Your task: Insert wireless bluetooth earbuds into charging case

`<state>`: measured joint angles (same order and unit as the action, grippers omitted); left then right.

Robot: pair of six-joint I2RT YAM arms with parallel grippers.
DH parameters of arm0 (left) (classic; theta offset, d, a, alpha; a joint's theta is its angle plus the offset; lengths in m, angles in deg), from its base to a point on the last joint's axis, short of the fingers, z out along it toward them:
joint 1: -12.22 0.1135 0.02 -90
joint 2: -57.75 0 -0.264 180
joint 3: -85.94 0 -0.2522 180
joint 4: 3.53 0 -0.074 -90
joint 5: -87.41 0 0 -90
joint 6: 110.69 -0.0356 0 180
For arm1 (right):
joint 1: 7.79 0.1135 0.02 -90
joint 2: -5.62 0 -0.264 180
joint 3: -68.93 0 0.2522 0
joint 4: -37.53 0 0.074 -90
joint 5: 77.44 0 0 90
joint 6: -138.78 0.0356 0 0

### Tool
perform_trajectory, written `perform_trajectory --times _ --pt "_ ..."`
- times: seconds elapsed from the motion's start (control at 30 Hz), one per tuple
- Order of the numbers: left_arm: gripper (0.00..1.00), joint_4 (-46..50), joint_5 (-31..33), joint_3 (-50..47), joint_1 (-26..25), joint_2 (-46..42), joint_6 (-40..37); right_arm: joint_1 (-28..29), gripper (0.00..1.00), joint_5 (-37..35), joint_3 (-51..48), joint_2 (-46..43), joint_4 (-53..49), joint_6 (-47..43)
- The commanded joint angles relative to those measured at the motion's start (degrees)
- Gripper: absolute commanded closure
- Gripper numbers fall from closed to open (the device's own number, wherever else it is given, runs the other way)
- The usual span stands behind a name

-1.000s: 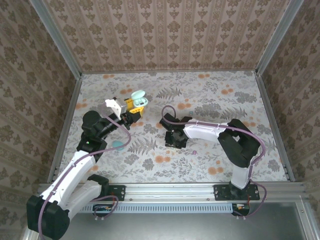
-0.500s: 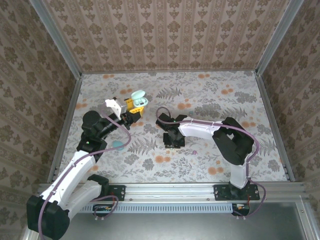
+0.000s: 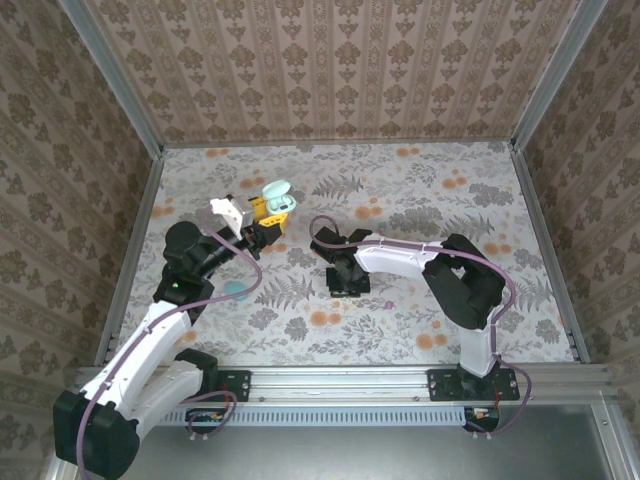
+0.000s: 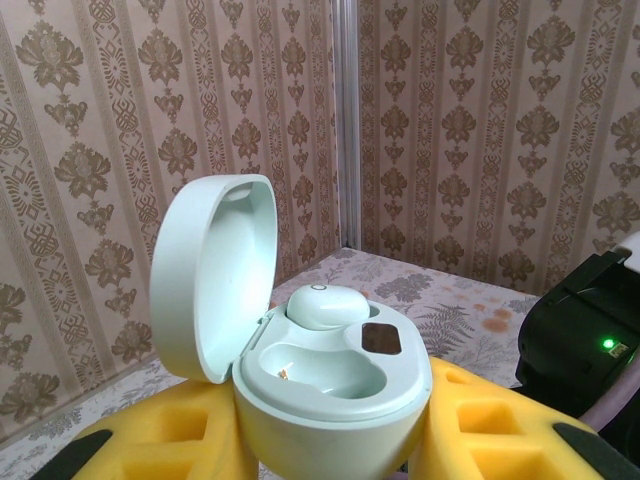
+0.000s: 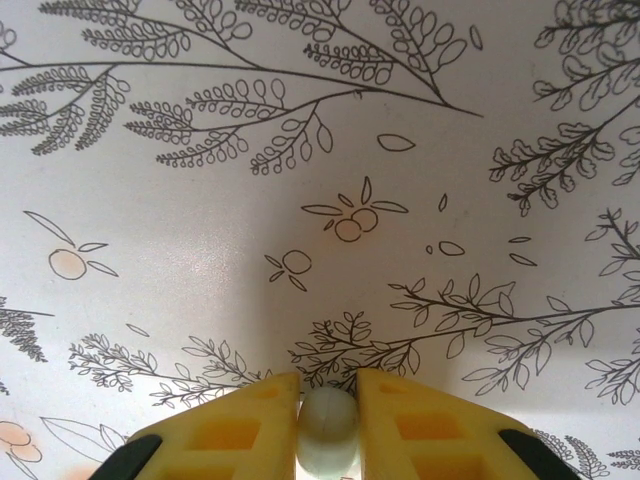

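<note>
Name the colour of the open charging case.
The charging case is pale mint green, clearest in the left wrist view.

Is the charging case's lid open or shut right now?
Open. The charging case lid stands hinged back, showing one earbud seated and the other socket empty.

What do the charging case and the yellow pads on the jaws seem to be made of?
Charging case: likely moulded plastic, pale mint, smooth satin; soft highlights on the open lid. Yellow pads: probably matte plastic, possibly printed; dull surface with square recesses. Rubber cannot be ruled out.
</note>
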<state>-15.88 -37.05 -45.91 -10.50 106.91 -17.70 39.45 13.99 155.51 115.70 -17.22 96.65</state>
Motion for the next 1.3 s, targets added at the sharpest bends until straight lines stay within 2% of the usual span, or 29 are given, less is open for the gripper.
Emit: perform_trajectory --times 0.0,0.23,0.43,0.6,0.73,0.93,0.97,1.1,1.27 --pt "0.66 -1.58 -0.33 0.40 0.45 0.22 0.71 0.00 0.78 -1.32 -0.27 -3.89 -0.81 -0.78" --pt "0.65 -3.05 -0.26 2.10 0.32 3.35 1.99 -4.23 0.79 1.71 -3.79 -17.08 4.49 -0.61" --pt "0.66 -3.62 -1.76 8.70 0.46 9.87 5.04 -13.67 0.80 12.63 -4.15 -27.84 8.37 2.50" --pt "0.65 -0.52 -1.93 14.20 0.31 12.78 7.30 -20.39 0.80 20.20 0.54 -33.65 8.04 4.63" --pt "0.65 -4.65 -5.96 11.17 -0.28 13.67 6.07 -21.14 0.80 25.02 1.30 -36.91 14.20 3.84" --pt "0.65 -5.60 -6.03 9.49 -2.94 14.49 3.25 -21.14 0.79 31.10 2.60 -38.13 21.75 5.74" --pt "0.65 -6.07 -5.49 9.02 -5.25 14.26 3.23 -21.14 0.79 32.16 3.05 -38.10 23.06 6.27" --pt "0.66 -6.57 -2.89 7.23 -7.85 14.03 1.87 -20.62 0.79 35.69 4.92 -37.24 28.15 7.88" --pt "0.66 -7.08 -4.90 8.89 -8.26 17.22 2.04 -18.57 0.78 35.68 8.80 -33.83 29.76 6.47"
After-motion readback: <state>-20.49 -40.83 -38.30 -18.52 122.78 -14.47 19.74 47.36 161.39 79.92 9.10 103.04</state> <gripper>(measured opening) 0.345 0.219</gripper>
